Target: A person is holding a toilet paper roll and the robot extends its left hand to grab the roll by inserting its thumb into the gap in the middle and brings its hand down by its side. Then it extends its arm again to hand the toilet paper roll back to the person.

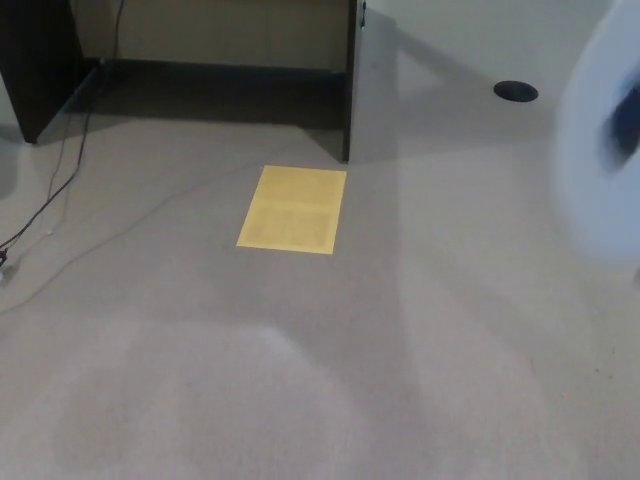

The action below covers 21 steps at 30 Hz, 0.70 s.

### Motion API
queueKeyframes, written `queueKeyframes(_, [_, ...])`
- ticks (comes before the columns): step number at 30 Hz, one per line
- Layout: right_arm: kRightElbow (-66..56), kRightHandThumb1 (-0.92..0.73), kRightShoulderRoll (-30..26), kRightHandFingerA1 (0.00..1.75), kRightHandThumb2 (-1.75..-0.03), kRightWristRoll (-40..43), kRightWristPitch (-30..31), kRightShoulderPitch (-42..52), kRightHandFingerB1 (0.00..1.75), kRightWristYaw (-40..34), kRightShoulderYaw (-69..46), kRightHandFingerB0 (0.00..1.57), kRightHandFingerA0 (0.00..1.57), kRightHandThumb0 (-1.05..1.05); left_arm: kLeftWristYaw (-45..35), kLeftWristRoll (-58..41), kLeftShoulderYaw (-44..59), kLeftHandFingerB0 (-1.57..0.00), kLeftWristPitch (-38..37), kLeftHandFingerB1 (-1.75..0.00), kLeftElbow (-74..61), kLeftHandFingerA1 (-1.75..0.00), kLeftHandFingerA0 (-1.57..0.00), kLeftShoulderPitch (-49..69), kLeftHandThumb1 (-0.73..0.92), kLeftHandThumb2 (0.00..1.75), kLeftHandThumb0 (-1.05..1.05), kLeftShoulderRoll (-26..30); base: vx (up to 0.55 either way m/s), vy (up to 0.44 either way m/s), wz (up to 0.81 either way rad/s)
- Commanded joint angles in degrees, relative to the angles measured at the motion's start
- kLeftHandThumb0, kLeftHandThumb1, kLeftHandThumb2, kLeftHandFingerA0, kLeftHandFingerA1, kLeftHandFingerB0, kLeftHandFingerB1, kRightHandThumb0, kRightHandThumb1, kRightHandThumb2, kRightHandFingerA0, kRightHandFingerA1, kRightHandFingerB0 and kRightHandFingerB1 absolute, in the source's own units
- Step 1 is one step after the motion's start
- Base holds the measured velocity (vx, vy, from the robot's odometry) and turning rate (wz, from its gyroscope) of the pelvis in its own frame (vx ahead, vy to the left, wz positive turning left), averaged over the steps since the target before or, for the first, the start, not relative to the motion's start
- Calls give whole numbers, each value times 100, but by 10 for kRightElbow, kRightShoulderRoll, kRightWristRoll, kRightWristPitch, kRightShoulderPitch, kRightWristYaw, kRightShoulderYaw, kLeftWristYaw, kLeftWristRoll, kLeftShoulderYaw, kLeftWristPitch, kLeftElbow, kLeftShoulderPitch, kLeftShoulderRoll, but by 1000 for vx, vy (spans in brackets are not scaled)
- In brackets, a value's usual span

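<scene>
One blurred white shape, likely the toilet paper roll [598, 140], cuts in at the right edge with a dark patch in its middle; what carries it I cannot tell. Neither robot hand shows. Open carpet [300, 380] spreads around a yellow sheet [292, 209]

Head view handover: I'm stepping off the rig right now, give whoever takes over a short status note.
Left hand: not in view. Right hand: not in view.
A blurred white shape with a dark centre shows at the right edge; likely the toilet paper roll, but too blurred to confirm, and its holder is not visible.
Yellow sheet lies flat on the grey carpet, near a dark panel.
Done: cannot tell from this view. Left: confirm where the roll is, then complete the handover.
</scene>
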Motion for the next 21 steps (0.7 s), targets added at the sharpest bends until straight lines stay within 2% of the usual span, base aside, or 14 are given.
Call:
queueKeyframes(1, [-1,-66,-4,62,-60,9,-11,3,44,7,-8,62,79,-38,-35,-120,42,-10,63,-51,-321,-52,-13,7,27,83,-19,30,0,0,0])
queueKeyframes(2, [-1,-66,-5,62,-60,10,-12,5,44,8,-10,62,79,-38,-35,-122,43,-10,71,-51,-347,-52,-13,9,27,83,-19,31,0,0,0])
queueKeyframes(3, [-1,-66,-4,61,-60,11,-10,4,43,7,-10,60,78,-38,-29,-121,43,-21,71,-33,-372,-40,-28,0,39,59,-35,29,0,0,0])
queueKeyframes(6, [-2,-66,-7,60,-60,9,-11,-4,43,8,-9,61,78,-38,-23,-118,39,-22,87,-34,-431,-40,-27,-24,40,60,-38,29,0,0,0])
queueKeyframes(7, [-3,-65,-7,62,-60,11,-12,-4,44,10,-11,62,81,-37,-19,-109,33,-22,124,-35,-488,-39,-28,-40,41,62,-41,34,0,0,0])
queueKeyframes(11, [-2,-65,-6,65,-59,13,-10,-6,44,10,-13,61,82,-37,-28,-112,18,-20,155,-34,-542,-39,-27,-69,40,62,-41,39,0,0,0])
queueKeyframes(12, [-2,-61,-9,69,-61,11,-12,-8,44,10,-11,57,84,-41,-33,-110,3,-11,175,-51,-573,-51,-12,-89,30,86,-21,42,0,0,0])
queueKeyframes(15, [-2,-65,-8,63,-59,10,-14,-9,44,7,-11,60,80,-38,-41,-93,-19,-8,190,-50,-611,-50,-9,-117,30,86,-22,39,0,0,0])
queueKeyframes(18, [-4,-64,-8,58,-60,10,-12,-12,44,9,-11,59,76,-37,-40,-83,-64,-8,245,-50,-667,-50,-9,-160,26,83,-23,19,0,0,0])
queueKeyframes(21, [-4,-65,-6,59,-60,6,-9,-15,43,5,-7,60,77,-38,-45,-72,-89,-7,269,-49,-690,-50,-7,-183,28,84,-23,12,0,0,0])
